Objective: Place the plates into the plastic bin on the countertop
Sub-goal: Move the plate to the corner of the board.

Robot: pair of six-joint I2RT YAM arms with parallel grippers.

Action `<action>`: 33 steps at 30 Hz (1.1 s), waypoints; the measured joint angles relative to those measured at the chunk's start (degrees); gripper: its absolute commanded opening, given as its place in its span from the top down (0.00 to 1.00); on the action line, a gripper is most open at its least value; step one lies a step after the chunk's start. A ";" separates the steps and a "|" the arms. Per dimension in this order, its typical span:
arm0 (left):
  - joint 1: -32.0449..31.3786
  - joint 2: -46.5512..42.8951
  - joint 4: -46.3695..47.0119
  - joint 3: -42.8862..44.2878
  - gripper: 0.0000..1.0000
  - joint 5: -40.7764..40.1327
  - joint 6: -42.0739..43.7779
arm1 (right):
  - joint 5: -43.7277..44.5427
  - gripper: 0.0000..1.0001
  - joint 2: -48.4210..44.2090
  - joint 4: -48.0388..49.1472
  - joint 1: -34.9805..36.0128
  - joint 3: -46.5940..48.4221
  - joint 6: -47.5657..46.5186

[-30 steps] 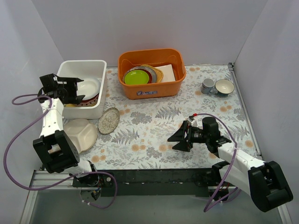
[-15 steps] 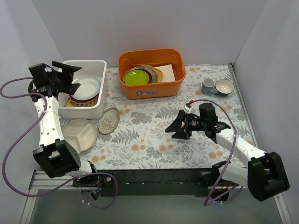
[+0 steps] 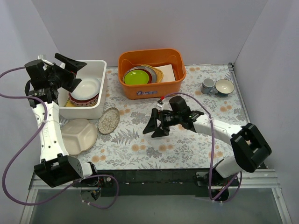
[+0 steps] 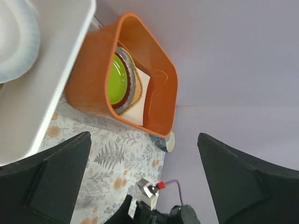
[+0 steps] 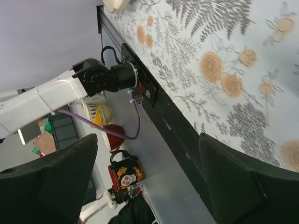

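1. The desk [image 3: 187, 140], a white surface printed with grey ferns and small orange flowers, is filling the floor of a white-walled booth.
2. The left arm [image 3: 49, 130] is rising along the desk's left edge. The left claw [image 3: 71, 72] is hovering over the left rim of the plastic bin, its fingers spread wide and gripping nothing.
3. The right arm [image 3: 219, 128] is reaching from the near right corner toward the middle of the desk. The right claw [image 3: 156, 125] is hanging above bare fern print, spread wide and carrying nothing.
4. An orange tub [image 3: 152, 91] is sitting at the back centre, with a lime-green plate [image 3: 136, 77] showing inside it.
5. The plastic bin [image 3: 88, 111], white and deep-walled, is standing at the back left, just beside the orange tub. A white plate [image 3: 88, 87] is lying in it on top of a red-rimmed plate [image 3: 86, 101].
6. A cream divided plate [image 3: 80, 133] is lying on the desk just in front of the bin, beside the left arm.
7. A speckled oval plate [image 3: 108, 120] is lying on the desk, close to the cream plate's right and near the bin's front corner.
8. A small grey cup [image 3: 208, 86] and a dark cup with a pale inside [image 3: 224, 87] are sitting side by side at the back right, well apart from the bin.
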 measured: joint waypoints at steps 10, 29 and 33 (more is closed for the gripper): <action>-8.00 -2.89 3.93 0.87 0.02 5.97 4.74 | 2.10 0.06 16.76 1.99 6.88 16.48 0.52; -10.73 -8.41 -1.55 6.21 0.02 8.50 10.38 | 5.95 0.13 36.11 4.87 16.68 35.60 6.73; -10.75 -8.74 -2.64 6.97 0.02 9.03 10.71 | 7.54 0.20 41.11 7.08 17.42 41.59 8.96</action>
